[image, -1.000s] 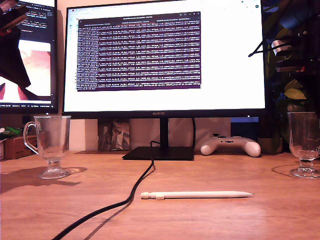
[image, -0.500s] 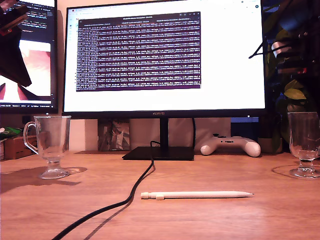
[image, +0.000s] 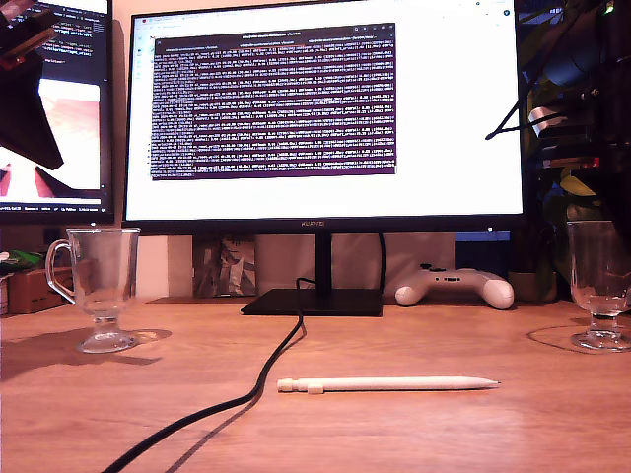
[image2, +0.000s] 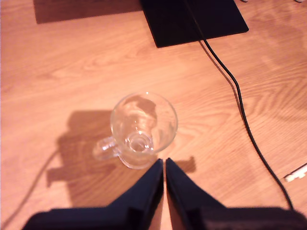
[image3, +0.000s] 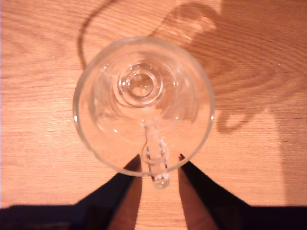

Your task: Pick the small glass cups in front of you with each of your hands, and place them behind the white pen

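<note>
So far neither clear glass footed mug has been moved: one (image: 99, 286) stands at the exterior view's left, the other (image: 599, 284) at its right, both well apart from the slim white pen (image: 386, 384). Only the wrist views show the grippers: my first gripper (image2: 164, 163), fingers pressed together, hangs above its mug (image2: 143, 128). My second gripper (image3: 157, 160), fingers spread, straddles the handle (image3: 156, 158) of its mug (image3: 143, 103), not yet gripping.
</note>
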### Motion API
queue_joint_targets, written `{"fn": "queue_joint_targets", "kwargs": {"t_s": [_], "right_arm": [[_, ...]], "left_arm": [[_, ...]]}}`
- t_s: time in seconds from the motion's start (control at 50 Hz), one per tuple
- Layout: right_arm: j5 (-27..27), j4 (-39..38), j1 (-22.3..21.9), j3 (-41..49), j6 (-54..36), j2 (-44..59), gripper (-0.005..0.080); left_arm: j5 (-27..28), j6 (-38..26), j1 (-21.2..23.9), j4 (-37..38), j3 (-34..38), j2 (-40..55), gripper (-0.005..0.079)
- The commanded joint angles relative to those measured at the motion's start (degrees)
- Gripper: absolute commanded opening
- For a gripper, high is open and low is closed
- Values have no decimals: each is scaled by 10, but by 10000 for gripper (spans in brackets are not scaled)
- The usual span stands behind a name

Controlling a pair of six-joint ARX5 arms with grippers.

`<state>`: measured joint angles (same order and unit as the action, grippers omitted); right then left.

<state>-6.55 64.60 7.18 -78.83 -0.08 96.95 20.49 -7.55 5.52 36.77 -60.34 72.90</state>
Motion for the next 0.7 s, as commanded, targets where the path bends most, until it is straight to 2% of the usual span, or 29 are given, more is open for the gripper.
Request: {"fn": "queue_joint_targets", "kwargs": {"t_s": [0.0,0.1,0.3,0.38,0.42,0.44,0.54,0.56,0.62,0.64,0.68], "right_arm": [[-1,-1,-2,-4,-4,4,95],[0,-2,-2,-4,-5,4,-17],[0,-5,-2,-4,-14,4,-11],[0,-7,-2,-4,-15,4,-11],[0,-9,-2,-4,-15,4,-11],[0,-9,-2,-4,-15,4,-11],[0,-12,-2,-4,-15,4,-11],[0,-13,-2,-4,-15,4,-11],[0,-16,-2,-4,-15,4,-11],[0,-17,-2,-4,-15,4,-11],[0,-19,-2,-4,-15,4,-11]], "left_arm": [[0,-5,-1,-7,-9,7,-21],[0,-14,-4,-10,-9,7,-21],[-21,-25,-10,21,-40,7,-21],[-34,-93,-10,57,-64,7,-21],[-48,-93,-10,76,-76,7,-21],[-55,-136,-10,84,-81,7,-21],[-90,-193,-10,118,-111,12,-21],[-101,-224,-10,128,-115,15,-21],[-106,-244,-10,149,-133,29,-21],[-106,-284,-11,157,-139,36,-21],[-106,-308,-12,177,-151,51,-21]]}}
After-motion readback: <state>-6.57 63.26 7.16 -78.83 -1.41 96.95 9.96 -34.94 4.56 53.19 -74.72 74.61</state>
